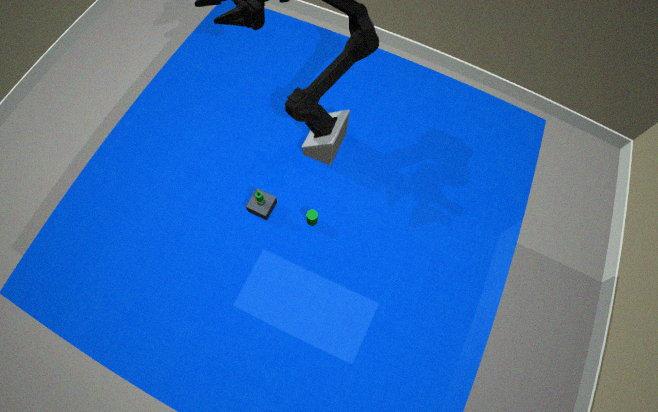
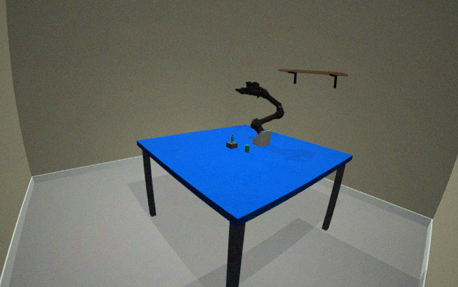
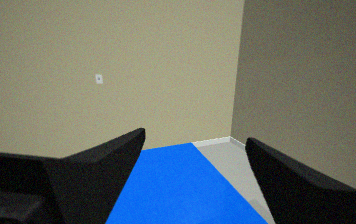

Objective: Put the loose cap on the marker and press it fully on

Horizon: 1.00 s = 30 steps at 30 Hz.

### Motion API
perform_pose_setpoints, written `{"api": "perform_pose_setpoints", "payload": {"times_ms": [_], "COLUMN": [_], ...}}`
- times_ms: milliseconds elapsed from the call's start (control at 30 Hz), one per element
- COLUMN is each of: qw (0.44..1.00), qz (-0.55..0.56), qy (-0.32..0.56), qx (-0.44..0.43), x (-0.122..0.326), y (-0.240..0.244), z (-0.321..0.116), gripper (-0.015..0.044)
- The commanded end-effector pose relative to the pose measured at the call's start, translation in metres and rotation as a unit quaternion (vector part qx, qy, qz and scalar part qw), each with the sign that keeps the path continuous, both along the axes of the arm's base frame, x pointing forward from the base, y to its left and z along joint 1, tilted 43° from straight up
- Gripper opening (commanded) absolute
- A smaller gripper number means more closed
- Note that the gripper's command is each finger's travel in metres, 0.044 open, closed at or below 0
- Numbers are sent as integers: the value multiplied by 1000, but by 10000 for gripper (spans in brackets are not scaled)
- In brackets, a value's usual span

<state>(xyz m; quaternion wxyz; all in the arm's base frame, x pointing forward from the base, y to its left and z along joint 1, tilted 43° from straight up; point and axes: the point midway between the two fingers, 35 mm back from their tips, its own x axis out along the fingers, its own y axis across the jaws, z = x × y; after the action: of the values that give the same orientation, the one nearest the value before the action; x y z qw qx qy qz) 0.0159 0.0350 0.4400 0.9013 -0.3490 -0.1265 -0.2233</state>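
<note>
The arm (image 2: pixel 269 111) rose from its grey base block (image 2: pixel 262 138) near the far side of the blue table (image 2: pixel 243 181), bent back on itself and reached up high, well above the tabletop. Its gripper (image 2: pixel 240 90) hung out level in the air, pointing away from the base toward the wall, nowhere near the small things below. Through the wrist view the two dark fingers stood wide apart with only the table edge, a strip of floor and the tan walls showing between them, so the gripper was open and carried nothing.

The marker (image 1: pixel 259 196) stood upright in its grey holder block (image 1: pixel 261 205), roughly mid-table and out in front of the base. The green cap (image 1: pixel 312 216) stood loose on the blue surface just beside the holder, apart from it and not touching, on the side nearer the arm's shadow. The marker's tip looked bare from above, though at that size I could not be sure of its detail.

A paler rectangle (image 1: pixel 306 305) was marked on the tabletop, nearer the front edge than the holder and cap. On the far wall a brown shelf (image 2: pixel 313 72) sat on two black brackets, above and behind the arm
</note>
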Motion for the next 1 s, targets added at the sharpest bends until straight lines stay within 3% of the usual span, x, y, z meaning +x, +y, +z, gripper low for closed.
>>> {"api": "perform_pose_setpoints", "payload": {"times_ms": [0, 167, 500, 733, 967], "qw": [1000, 981, 856, 749, 669], "qz": [2, 50, 49, -28, -150], "qy": [3, 79, 283, 421, 504], "qx": [6, 167, 429, 511, 526], "x": [2, 61, 195, 256, 277], "y": [-2, -47, -80, -58, -24], "z": [0, -15, -105, -197, -279], "gripper": [374, 256, 256, 256, 256]}}
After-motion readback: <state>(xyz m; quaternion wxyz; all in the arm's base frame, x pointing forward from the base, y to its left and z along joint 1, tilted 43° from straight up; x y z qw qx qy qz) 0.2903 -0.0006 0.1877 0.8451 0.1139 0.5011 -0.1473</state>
